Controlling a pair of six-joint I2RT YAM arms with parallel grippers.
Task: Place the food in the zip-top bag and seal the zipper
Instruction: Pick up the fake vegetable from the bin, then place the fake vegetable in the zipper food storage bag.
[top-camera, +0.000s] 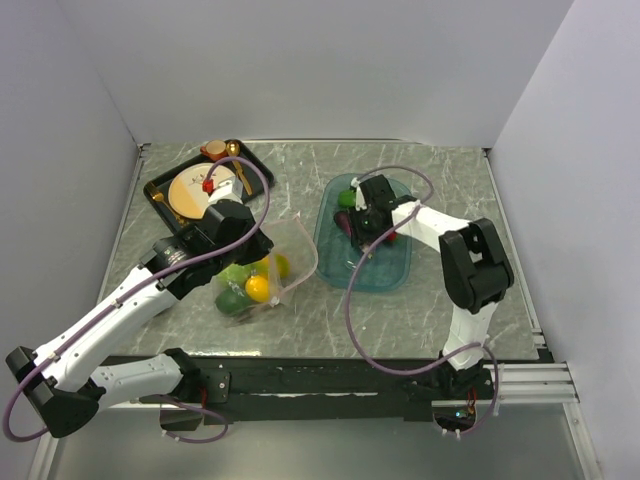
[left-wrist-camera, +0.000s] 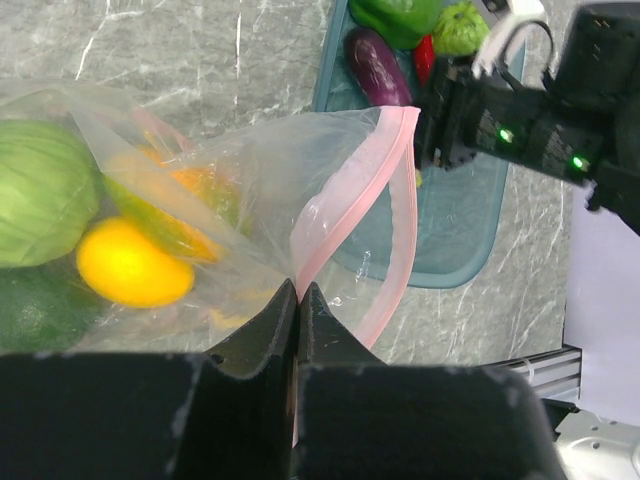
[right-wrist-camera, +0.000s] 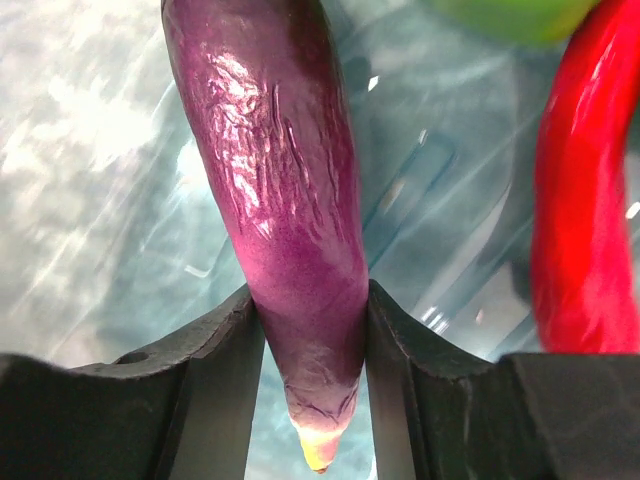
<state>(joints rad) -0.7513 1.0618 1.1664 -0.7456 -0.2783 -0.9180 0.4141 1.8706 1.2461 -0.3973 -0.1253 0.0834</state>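
The clear zip-top bag (top-camera: 290, 245) lies open on the table with a yellow lemon (left-wrist-camera: 133, 262), an orange mango (left-wrist-camera: 185, 200) and a green round fruit (left-wrist-camera: 40, 190) inside. My left gripper (left-wrist-camera: 298, 298) is shut on the bag's mouth edge, with the pink zipper (left-wrist-camera: 345, 200) running out from between its jaws. In the teal tub (top-camera: 385, 270), my right gripper (right-wrist-camera: 310, 300) is shut on the narrow end of the purple eggplant (right-wrist-camera: 280, 200), both fingers touching it. A red chili (right-wrist-camera: 585, 220) lies just right of it. A green pepper (left-wrist-camera: 395, 15) and another round green piece (left-wrist-camera: 460, 28) sit at the tub's far end.
A black tray (top-camera: 157, 200) holding a plate (top-camera: 195, 190), a small cup and a spoon stands at the back left. White walls enclose the marble table on three sides. The tub sits just right of the bag's mouth.
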